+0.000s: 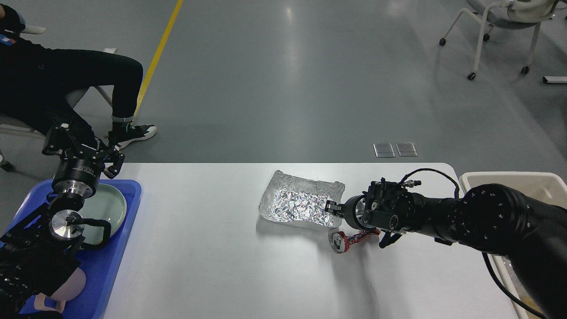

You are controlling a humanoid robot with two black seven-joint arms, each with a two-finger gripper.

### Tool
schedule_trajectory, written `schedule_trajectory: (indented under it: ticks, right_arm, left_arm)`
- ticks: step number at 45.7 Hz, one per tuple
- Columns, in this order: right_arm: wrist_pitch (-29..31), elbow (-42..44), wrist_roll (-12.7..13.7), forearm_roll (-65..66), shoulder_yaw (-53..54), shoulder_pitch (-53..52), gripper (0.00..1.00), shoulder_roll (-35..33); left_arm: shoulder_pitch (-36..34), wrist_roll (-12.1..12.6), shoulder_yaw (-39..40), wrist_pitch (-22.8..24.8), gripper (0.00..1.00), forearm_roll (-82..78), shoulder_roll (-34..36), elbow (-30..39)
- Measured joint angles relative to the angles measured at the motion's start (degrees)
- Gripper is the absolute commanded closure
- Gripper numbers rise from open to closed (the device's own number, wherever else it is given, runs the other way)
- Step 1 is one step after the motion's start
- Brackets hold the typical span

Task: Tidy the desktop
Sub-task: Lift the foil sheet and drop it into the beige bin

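Note:
The white desktop (221, 266) holds a crumpled silver foil tray (299, 206) and a crushed red can (350, 239) just in front of the tray's right corner. My right gripper (333, 209) comes in from the right, low over the desktop, with its tip at the foil tray's right edge and just above the can. It looks dark and side-on, so I cannot tell its fingers apart. My left gripper (83, 148) is open and empty, held above the far end of the blue tray (119, 248) at the left.
A pale green plate (106, 206) lies in the blue tray. A beige bin (509, 179) stands off the desktop's right edge behind my right arm. A seated person's legs (88, 84) are at far left. A wheeled chair (500, 26) stands far right.

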State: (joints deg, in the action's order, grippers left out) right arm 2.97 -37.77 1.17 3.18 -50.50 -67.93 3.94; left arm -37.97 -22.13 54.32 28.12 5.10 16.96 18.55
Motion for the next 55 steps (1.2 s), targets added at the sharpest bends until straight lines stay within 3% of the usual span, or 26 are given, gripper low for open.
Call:
schedule_trajectory:
  ticks: [7, 15, 28, 35, 43, 55]
  right_arm:
    - [0.87, -4.22, -0.03, -0.19, 3.99, -3.33, 1.00, -3.50]
    - [1.98, -16.55, 0.08, -0.22, 8.43, -12.31, 1.00, -14.50]
    - [13.23, -28.13, 0.43, -0.21, 11.91, -30.40, 1.00, -33.15]
    - [19.58, -28.82, 0.57, -0.25, 15.44, -35.94, 1.00, -40.43]
    - [20.74, -26.23, 0.68, -0.12, 14.65, -36.12, 1.00, -45.68]
    - [16.28, -10.83, 0.67, -0.54, 12.49, -16.87, 1.00, -49.00]
  left_arm:
    - [0.00, 0.00, 0.00, 0.00, 0.03, 0.00, 0.01, 0.00]
    - [0.00, 0.00, 0.00, 0.00, 0.03, 0.00, 0.01, 0.00]
    - [0.00, 0.00, 0.00, 0.00, 0.03, 0.00, 0.01, 0.00]
    - [0.00, 0.00, 0.00, 0.00, 0.03, 0.00, 0.01, 0.00]
    - [0.00, -0.01, 0.00, 0.00, 0.03, 0.00, 0.01, 0.00]
    - [0.00, -0.01, 0.00, 0.00, 0.04, 0.00, 0.00, 0.00]
